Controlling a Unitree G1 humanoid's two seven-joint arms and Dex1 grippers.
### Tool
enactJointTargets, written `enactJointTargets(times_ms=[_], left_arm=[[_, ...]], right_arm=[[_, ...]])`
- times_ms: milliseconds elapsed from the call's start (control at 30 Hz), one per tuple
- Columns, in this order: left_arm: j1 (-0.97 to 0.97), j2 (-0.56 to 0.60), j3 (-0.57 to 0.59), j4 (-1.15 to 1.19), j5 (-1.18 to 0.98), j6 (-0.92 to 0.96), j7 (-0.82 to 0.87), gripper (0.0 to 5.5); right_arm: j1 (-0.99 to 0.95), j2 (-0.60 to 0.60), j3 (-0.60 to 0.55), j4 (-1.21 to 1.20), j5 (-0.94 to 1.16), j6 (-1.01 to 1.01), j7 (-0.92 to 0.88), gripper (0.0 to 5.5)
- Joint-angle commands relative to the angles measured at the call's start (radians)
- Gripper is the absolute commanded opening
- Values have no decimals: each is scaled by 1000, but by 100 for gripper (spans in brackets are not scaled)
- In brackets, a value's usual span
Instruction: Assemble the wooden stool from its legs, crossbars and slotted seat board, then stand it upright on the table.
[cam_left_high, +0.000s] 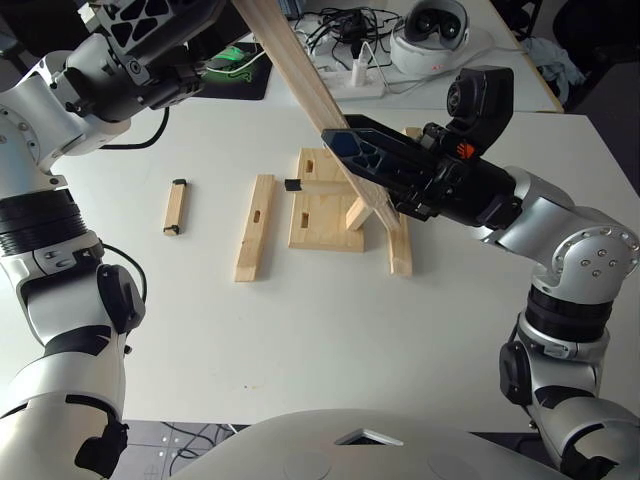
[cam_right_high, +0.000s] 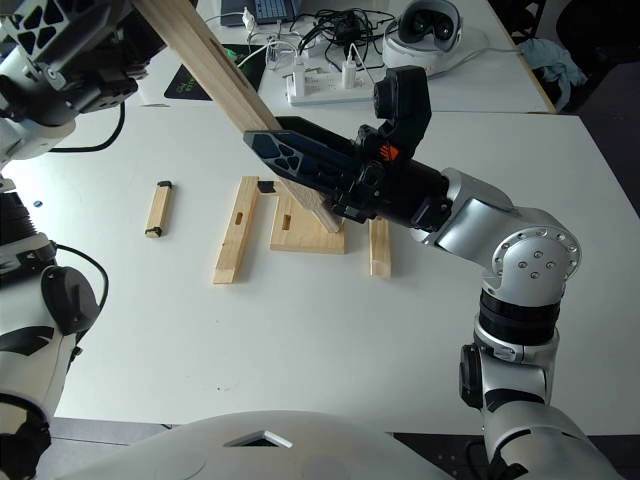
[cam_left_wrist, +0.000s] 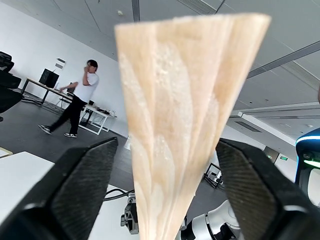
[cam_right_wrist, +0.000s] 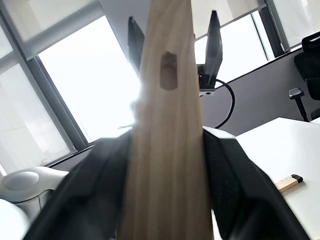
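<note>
Right gripper (cam_left_high: 342, 148): pressed shut on the lower part of the slanted leg (cam_left_high: 300, 70).
Left gripper (cam_left_wrist: 167, 145): fingers were spread beside the leg's upper end, with gaps showing.
Leg: slanted over the seat board (cam_left_high: 325, 222).
Handling: probably light, stiff and smooth; best gripped low, near the joint.
Hidden: the right gripper masked part of the leg.

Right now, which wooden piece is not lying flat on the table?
The long leg, held slanted by the right gripper; the other pieces lie flat.
</note>
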Motion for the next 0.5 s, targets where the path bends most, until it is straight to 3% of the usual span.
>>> enactJointTargets(times_ms=[33, 200, 433, 500], left_arm=[[4, 2, -7, -14, -6, 16, -3, 285], [2, 5, -5, -13, -12, 24, -10, 218], [-2, 6, -11, -13, -8, 28, -18, 217], [0, 14, -12, -16, 1, 25, -22, 217]], right_arm=[[5, -20, 2, -12, 4, -14, 17, 207], [12, -32, 8, -15, 7, -18, 25, 207], [22, -50, 15, -17, -4, -19, 32, 207], [29, -61, 20, -20, -18, -13, 40, 249]])
